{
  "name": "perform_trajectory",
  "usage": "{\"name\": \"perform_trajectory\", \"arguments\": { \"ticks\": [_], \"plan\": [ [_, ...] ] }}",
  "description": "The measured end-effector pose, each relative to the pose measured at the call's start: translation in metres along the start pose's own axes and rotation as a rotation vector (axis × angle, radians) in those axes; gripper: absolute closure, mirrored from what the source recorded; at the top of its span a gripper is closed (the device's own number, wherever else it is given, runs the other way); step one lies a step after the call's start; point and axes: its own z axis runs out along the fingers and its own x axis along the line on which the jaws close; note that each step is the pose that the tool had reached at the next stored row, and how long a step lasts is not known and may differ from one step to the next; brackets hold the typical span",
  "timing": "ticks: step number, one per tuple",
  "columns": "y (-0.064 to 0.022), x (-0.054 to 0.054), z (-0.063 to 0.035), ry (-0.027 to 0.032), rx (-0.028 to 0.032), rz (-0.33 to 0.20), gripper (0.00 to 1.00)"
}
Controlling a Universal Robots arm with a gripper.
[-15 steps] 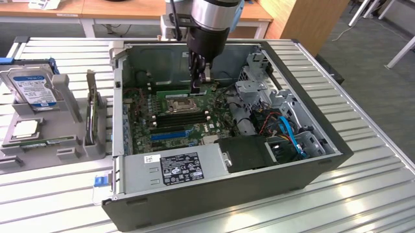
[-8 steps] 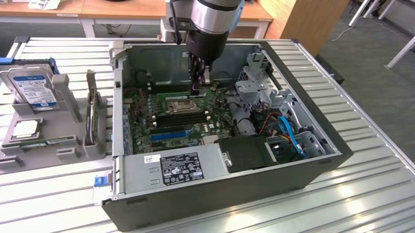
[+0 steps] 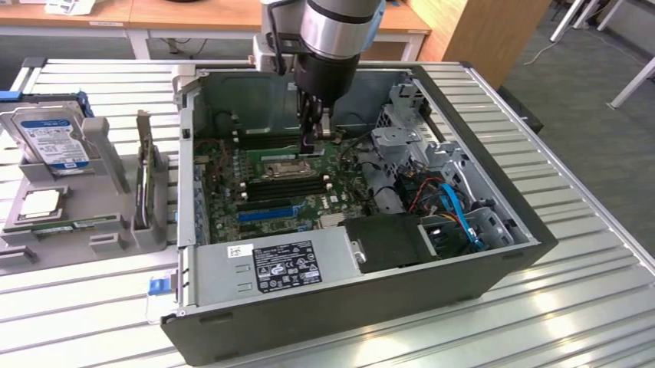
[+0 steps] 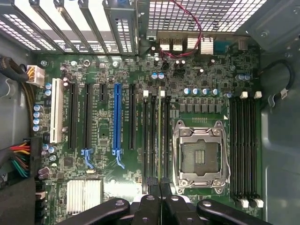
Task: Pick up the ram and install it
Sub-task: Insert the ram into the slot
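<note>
You had the tool (image 4: 160,186) clamped on the ram (image 4: 160,131), one thin green stick seen edge-on. It stood over the bank of memory slots just beside the processor socket (image 4: 200,157). Whether it touched a slot, I could not tell. On the socket's other side stood four black memory slots (image 4: 243,150). Beyond the ram from the socket lay one blue expansion slot (image 4: 116,119) and one white one (image 4: 56,110).

In the exterior view your arm reached down into one open computer case (image 3: 409,307) on the slatted desk (image 3: 573,307). Near the socket, inside the case, sat one power supply (image 3: 215,276) with a black label and a white sticker, neither legible. Well apart from the socket, outside the case, one grey holder (image 3: 113,234) carried one hard drive (image 3: 51,138) and one square silver processor chip (image 3: 39,203). The drive's blue-and-white label was too small to read.
</note>
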Motion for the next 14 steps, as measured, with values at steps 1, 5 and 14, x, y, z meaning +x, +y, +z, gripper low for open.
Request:
{"name": "perform_trajectory", "arguments": {
  "ticks": [1, 5, 14],
  "plan": [
    [0.0, 0.0, 0.0005, 0.0001, -0.0001, 0.0, 0.89],
    [-0.0001, 0.0, 0.0035, 0.0, 0.0, 0.0, 0.89],
    [-0.0005, 0.0, 0.0125, -0.0001, 0.0, 0.0, 0.89]
  ]
}}
